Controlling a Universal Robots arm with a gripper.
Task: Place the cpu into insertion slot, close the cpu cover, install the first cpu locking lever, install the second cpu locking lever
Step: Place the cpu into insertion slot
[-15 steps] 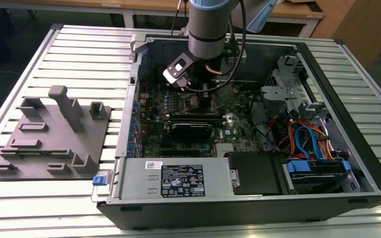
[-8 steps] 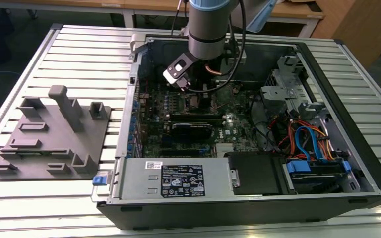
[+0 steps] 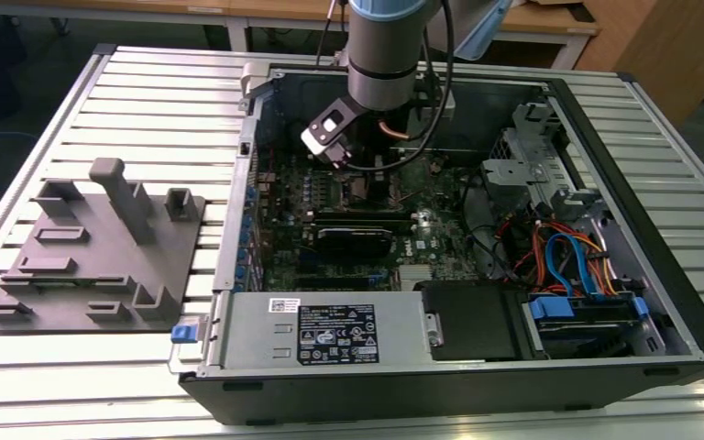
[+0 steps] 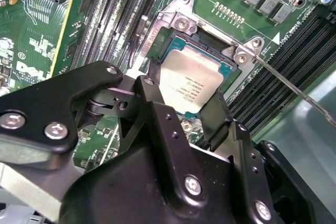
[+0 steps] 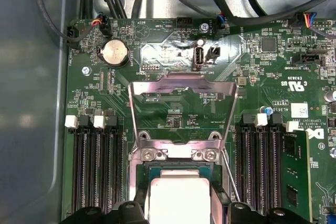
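Note:
The cpu (image 4: pixel 190 83), a pale metal square, lies level in the insertion slot (image 4: pixel 179 22) on the green motherboard. My gripper (image 4: pixel 182 99) reaches down inside the computer case. Its black fingers (image 4: pixel 212 116) are part open around two opposite edges of the cpu, not gripping it. In the first wrist view the cpu (image 5: pixel 178 198) sits between the fingertips of the gripper (image 5: pixel 179 209). The cpu cover (image 5: pixel 157 90), a thin metal frame with a square window, stands swung up on its hinge beyond the socket. A thin wire locking lever (image 4: pixel 294 90) sticks out unlatched beside the socket.
Black memory slots (image 5: pixel 94 166) run along both sides of the socket. The case walls (image 3: pixel 645 183), the drive cage with blue and orange cables (image 3: pixel 572 261) and the power supply (image 3: pixel 327 330) surround the board. A grey fixture (image 3: pixel 95 247) rests on the slatted table at the exterior view's left.

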